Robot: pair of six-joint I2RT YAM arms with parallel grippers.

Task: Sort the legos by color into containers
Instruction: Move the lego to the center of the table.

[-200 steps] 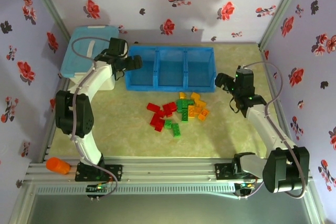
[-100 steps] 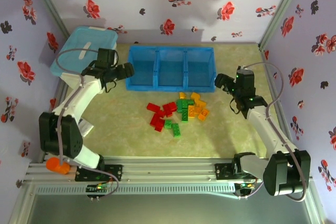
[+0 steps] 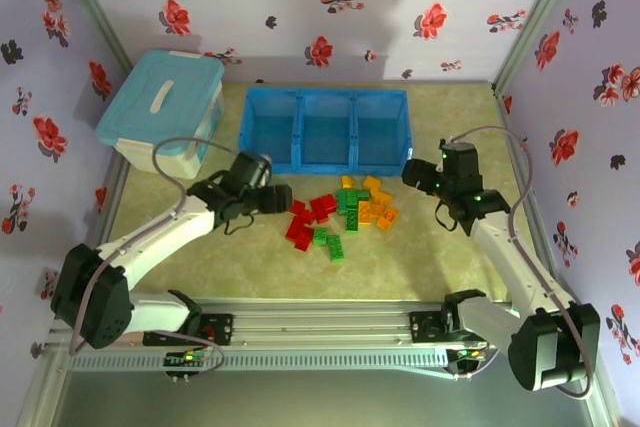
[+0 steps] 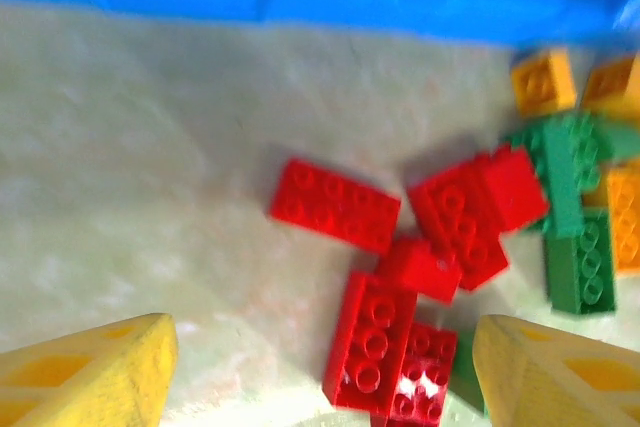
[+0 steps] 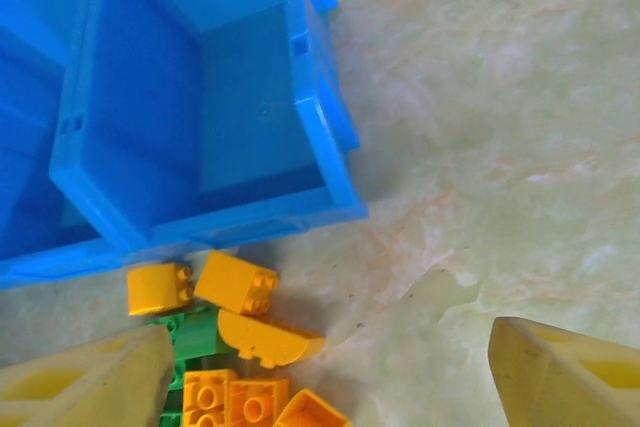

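The legos lie in a loose heap in front of the blue tray: red ones (image 3: 303, 217) on the left, green (image 3: 345, 209) in the middle, orange-yellow (image 3: 373, 203) on the right. The tray's three containers (image 3: 325, 165) hold nothing. My left gripper (image 3: 280, 197) hovers at the red end of the heap, open. In the left wrist view a red brick (image 4: 375, 342) lies between its yellow fingers (image 4: 90, 372), untouched. My right gripper (image 3: 416, 175) is open beside the tray's right corner. In the right wrist view orange-yellow bricks (image 5: 240, 285) lie by its left finger (image 5: 85, 377).
A pale blue tub (image 3: 160, 107) with a white-handled lid stands at the back left, beside the tray. Flowered walls close in three sides. The right compartment (image 5: 335, 152) sits just behind the orange-yellow bricks. Bare table (image 5: 480, 197) lies to their right.
My left arm has swung from the tray's left end, by the tub, down and right to the red legos. The right gripper has shifted slightly towards the heap.
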